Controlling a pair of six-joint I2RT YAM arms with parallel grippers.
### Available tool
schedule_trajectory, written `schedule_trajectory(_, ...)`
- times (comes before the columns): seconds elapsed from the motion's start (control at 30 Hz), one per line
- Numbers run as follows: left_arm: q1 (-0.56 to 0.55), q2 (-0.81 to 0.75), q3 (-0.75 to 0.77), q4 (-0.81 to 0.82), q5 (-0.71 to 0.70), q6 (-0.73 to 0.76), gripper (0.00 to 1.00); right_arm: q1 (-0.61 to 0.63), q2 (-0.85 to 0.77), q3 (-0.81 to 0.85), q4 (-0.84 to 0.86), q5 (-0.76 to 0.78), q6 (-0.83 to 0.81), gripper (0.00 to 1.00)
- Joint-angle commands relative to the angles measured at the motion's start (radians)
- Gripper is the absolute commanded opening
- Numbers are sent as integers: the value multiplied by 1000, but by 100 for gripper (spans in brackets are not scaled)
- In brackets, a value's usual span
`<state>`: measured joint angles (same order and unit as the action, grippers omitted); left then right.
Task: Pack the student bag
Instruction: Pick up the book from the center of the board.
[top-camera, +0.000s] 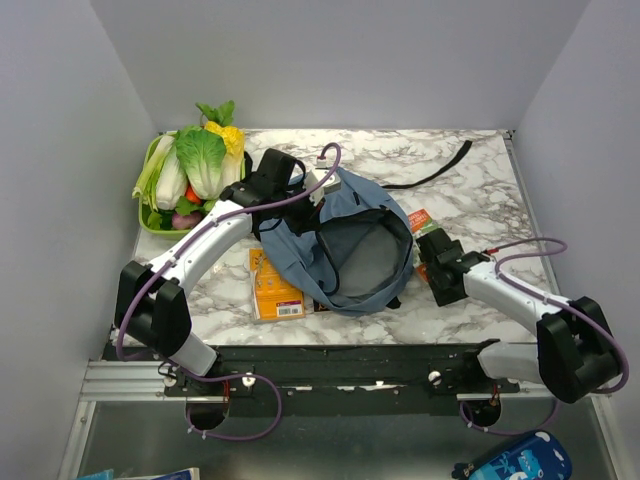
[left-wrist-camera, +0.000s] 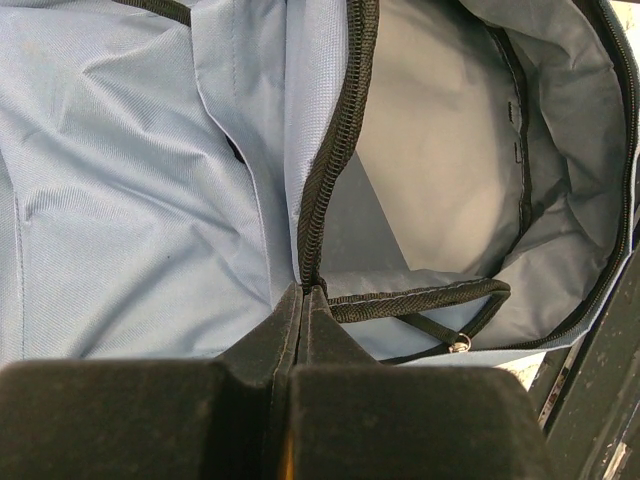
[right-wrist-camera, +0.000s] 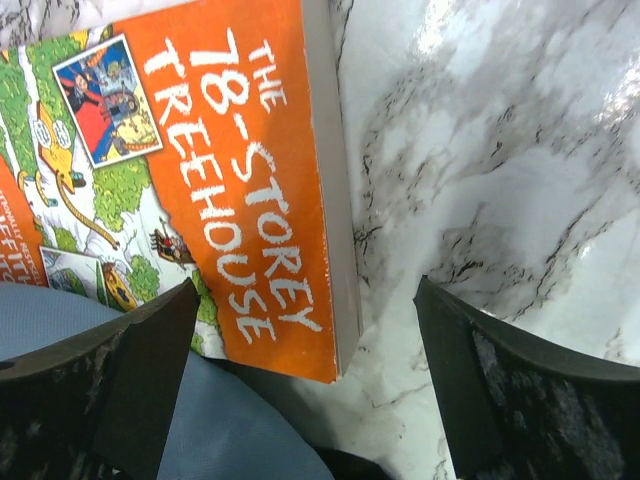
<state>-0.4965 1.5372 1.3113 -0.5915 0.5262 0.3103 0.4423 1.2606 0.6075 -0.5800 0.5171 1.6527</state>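
The student bag (top-camera: 350, 250) lies in the middle of the marble surface (top-camera: 480, 200), a little toward the near edge. Its main compartment gapes upward and shows a pale grey lining. The left end effector (top-camera: 312, 188) reaches the bag's far left rim. In the left wrist view it (left-wrist-camera: 303, 300) is clenched, its fingers pressed together on the bag fabric (left-wrist-camera: 130, 200) right where the black zipper (left-wrist-camera: 335, 150) runs down between them. The right end effector (top-camera: 428, 245) sits at the bag's right side. In the right wrist view it (right-wrist-camera: 305, 300) is released, jaws spread wide and grasping nothing, hanging over the top edge of an orange book (right-wrist-camera: 230, 170) titled "The 78-Storey Treehouse", which lies flat on the marble beside blue bag cloth (right-wrist-camera: 230, 430). A second orange book (top-camera: 272, 290) lies toward the near left, its far end tucked under the bag. A green basket (top-camera: 150, 215) of vegetables (top-camera: 200, 160) occupies the far left corner. A black strap (top-camera: 435, 175) trails from the bag toward the far right corner.
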Motion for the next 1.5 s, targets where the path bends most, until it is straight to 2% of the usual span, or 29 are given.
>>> schedule_trajectory(0.0,9,-12,-3,-13,29,6,0,-25,8,-11,-14,23,-1,98)
schedule_trajectory(0.3,9,-8,3,-30,34,21,0,-28,163,90,31,-28,-71,98)
schedule_trajectory(0.4,9,-8,2,-33,34,30,0,-28,177,89,35,-29,-77,92)
schedule_trajectory(0.5,9,-8,3,-39,35,39,0,-28,155,51,71,-28,-93,70)
schedule_trajectory(0.53,9,-8,5,-41,37,41,0,-28,146,41,80,-23,-94,55)
schedule_trajectory(0.6,9,-2,12,-47,41,46,0,-28,128,20,95,-14,-96,41)
schedule_trajectory(0.63,9,0,14,-51,44,46,0,-28,117,8,95,-11,-97,31)
schedule_trajectory(0.7,9,4,23,-57,49,46,0,-30,103,0,103,-6,-116,22)
schedule_trajectory(0.73,9,4,25,-59,49,47,0,-28,89,-8,103,-3,-120,11)
schedule_trajectory(0.8,9,6,25,-59,52,43,0,-28,69,-17,106,-3,-134,2)
schedule_trajectory(0.97,9,3,20,-57,58,32,0,-28,-41,-15,92,15,-200,1)
schedule_trajectory(1.23,6,32,49,-18,67,-14,0,-24,-364,132,40,44,-478,1)
schedule_trajectory(1.47,-22,86,108,31,49,-59,0,-22,-512,296,-63,24,-648,1)
